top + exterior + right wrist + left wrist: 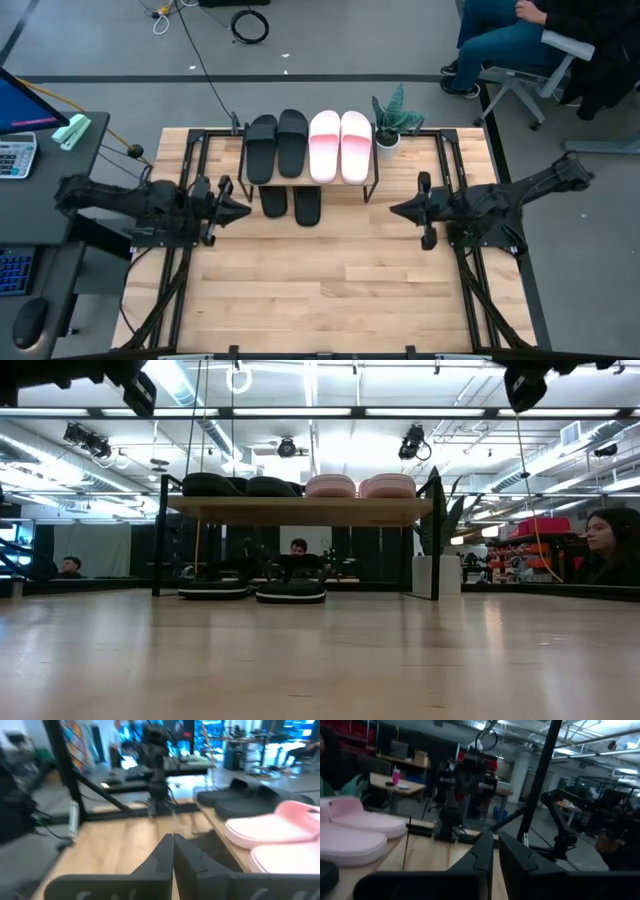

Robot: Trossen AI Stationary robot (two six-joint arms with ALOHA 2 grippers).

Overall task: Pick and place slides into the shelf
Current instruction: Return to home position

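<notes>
Wooden table [330, 290]: shelf [300, 510] stands at 12 o'clock. On its top are two black slides [291, 142] and, toward 3 o'clock, two pink slides [325, 147]. Beneath it lie two slides [307, 205]. Left gripper [243, 210] sits at the shelf's 8 o'clock, right gripper [395, 210] at 4 o'clock. Both have fingers closed, hold nothing and are clear of the shelf.

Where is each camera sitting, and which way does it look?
High view: above the table, looking straight down; both arms show, left gripper facing right gripper.
Low view: at tabletop height, looking level at the shelf; dark arm bits at the top corners.
Left wrist view: on the left arm, facing the right arm past its own shut fingers.
Right wrist view: on the right arm, facing the left arm past its shut fingers.
Shared: all four show the pink slides.
</notes>
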